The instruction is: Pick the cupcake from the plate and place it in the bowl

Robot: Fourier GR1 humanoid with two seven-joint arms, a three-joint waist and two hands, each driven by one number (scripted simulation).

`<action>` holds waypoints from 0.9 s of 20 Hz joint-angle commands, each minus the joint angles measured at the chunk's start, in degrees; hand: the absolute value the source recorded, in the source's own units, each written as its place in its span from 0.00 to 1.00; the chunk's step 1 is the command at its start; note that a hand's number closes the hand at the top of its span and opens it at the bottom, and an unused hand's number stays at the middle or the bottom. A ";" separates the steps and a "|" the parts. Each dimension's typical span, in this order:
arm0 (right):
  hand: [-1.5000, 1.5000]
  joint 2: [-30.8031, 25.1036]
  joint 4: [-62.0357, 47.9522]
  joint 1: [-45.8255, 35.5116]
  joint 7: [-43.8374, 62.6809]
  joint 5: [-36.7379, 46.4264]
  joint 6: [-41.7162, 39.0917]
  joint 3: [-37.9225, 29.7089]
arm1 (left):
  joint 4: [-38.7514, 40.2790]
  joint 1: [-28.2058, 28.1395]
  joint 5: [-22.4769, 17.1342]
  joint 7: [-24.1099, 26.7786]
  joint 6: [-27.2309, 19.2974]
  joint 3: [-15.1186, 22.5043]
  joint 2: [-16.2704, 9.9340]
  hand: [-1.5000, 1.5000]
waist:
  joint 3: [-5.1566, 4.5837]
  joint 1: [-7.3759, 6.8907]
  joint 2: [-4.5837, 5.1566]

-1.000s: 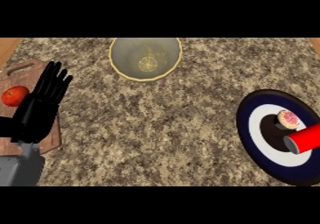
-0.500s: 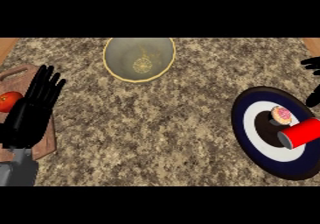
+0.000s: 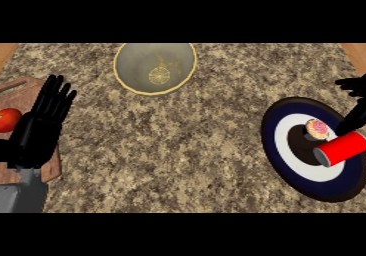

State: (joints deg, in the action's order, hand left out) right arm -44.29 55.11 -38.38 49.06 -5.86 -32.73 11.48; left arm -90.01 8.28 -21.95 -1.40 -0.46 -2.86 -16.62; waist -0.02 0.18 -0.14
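Black right hand (image 3: 357,102) hangs open beside the cupcake (image 3: 317,128).

Kitchen: granite counter (image 3: 186,140), cutting board (image 3: 16,90), tomato (image 3: 4,120).

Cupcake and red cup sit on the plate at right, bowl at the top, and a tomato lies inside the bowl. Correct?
Not quite. In the head view the tomato lies on the cutting board at left, not in the bowl. The cupcake and red cup are on the plate at right.
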 commanded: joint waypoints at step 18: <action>0.00 9.55 5.36 8.21 -2.96 16.20 1.27 -5.86 | 0.17 2.61 3.39 -2.71 1.59 -2.07 3.02 0.50 | 0.01 -0.24 0.17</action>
State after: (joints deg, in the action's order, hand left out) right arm -36.84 59.97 -29.28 43.56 8.94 -29.94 6.09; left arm -91.95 7.47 -20.07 -3.05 2.11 -5.49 -14.60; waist 0.01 -0.22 0.01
